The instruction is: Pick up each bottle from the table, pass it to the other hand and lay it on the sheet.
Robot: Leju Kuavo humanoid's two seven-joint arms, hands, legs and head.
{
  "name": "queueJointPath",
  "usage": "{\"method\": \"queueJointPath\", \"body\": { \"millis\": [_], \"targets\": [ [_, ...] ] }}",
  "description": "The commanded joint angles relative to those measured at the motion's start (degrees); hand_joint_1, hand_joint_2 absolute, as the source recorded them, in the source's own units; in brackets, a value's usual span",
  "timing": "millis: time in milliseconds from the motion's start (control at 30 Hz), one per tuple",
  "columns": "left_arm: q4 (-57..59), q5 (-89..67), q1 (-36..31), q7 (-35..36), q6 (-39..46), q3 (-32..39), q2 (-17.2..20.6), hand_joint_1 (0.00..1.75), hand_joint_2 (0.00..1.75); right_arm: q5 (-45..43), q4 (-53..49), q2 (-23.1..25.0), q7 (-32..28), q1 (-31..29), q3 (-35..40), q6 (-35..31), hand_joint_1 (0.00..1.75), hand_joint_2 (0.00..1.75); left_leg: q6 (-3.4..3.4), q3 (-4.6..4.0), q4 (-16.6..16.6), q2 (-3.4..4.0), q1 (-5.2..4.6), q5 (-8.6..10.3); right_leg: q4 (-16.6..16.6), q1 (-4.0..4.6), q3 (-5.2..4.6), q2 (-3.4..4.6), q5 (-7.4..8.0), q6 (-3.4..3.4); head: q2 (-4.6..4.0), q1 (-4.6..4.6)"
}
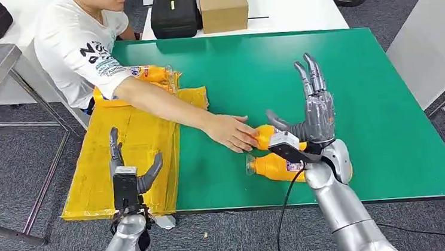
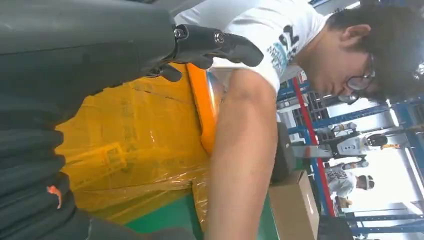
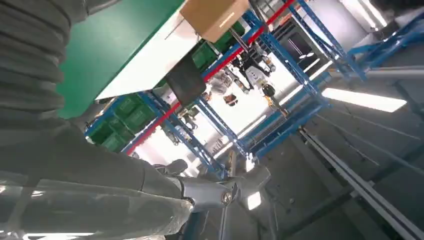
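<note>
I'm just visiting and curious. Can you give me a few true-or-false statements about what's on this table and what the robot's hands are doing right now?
1. Two orange bottles lie on the green table near the right hand. True: one bottle sits nearer the table's front edge, the other just behind it.
2. The left hand holds a bottle. False: it hovers open over the yellow sheet.
3. A person's hand touches a bottle. True.
4. The yellow sheet has no bottle on it. False: a bottle lies at its far end.
5. The right hand's fingers are curled shut. False: they point up, spread.
</note>
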Motion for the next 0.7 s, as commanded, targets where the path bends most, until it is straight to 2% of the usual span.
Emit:
{"method": "queueJointPath", "body": {
  "millis": [33,67,367,467,533,600,700],
  "targets": [
    [2.6,-0.7,-0.8,0.5,-0.5,1.1,0.3,0.00,1.75,-2.5,8.6,-0.8,2.9,-2.8,1.7,11.6,0.00,1.75,-0.08,0.19,0.0,0.10,0.05,-0.08,-0.1,0.06,0.18,0.07,-0.04,-0.06,0.00,0.00],
    [2.1,-1.1,-0.5,0.8,-0.5,1.1,0.3,0.00,1.75,-3.7,9.5,-0.8,3.2,-3.0,1.6,15.1,0.00,1.75,-0.11,0.30,0.0,0.12,0.07,-0.13,-0.1,0.08,0.29,0.08,-0.08,-0.09,0.00,0.02],
    [1.8,-1.2,-0.4,1.0,-0.5,1.0,0.3,0.00,1.75,-3.8,9.3,-0.8,3.2,-3.0,1.4,15.3,0.00,1.75,-0.07,0.16,0.0,0.09,0.03,-0.07,0.0,0.03,0.15,0.06,-0.04,-0.06,0.00,0.00],
    [1.8,-1.2,-0.4,1.0,-0.5,1.0,0.3,0.00,1.75,-3.8,9.3,-0.8,3.2,-3.0,1.4,15.3,0.00,1.75,-0.20,0.50,0.1,0.20,0.16,-0.31,0.0,0.17,0.51,0.13,-0.22,-0.17,0.00,0.02],
    [1.5,-1.5,-0.2,1.2,-0.5,1.1,0.3,0.00,1.75,-4.7,9.2,-1.1,4.1,-3.1,1.4,18.8,0.00,1.75,-0.16,0.40,0.0,0.16,0.11,-0.21,0.0,0.12,0.39,0.11,-0.14,-0.14,0.00,0.02],
    [0.5,-1.7,0.5,1.5,-0.7,1.1,0.3,0.00,1.75,-4.7,7.4,-1.8,5.0,-2.6,1.6,20.6,0.00,1.75,-0.12,0.28,0.0,0.12,0.09,-0.16,0.0,0.10,0.29,0.08,-0.10,-0.11,0.00,0.02],
    [-1.0,-1.9,1.6,2.2,-0.8,1.2,0.6,0.00,1.75,-2.5,-1.2,-3.6,8.6,1.2,2.4,22.6,0.00,1.75,-0.09,0.17,0.0,0.05,0.03,-0.10,0.0,0.04,0.16,0.02,-0.08,-0.07,0.00,0.02]
  ]
}}
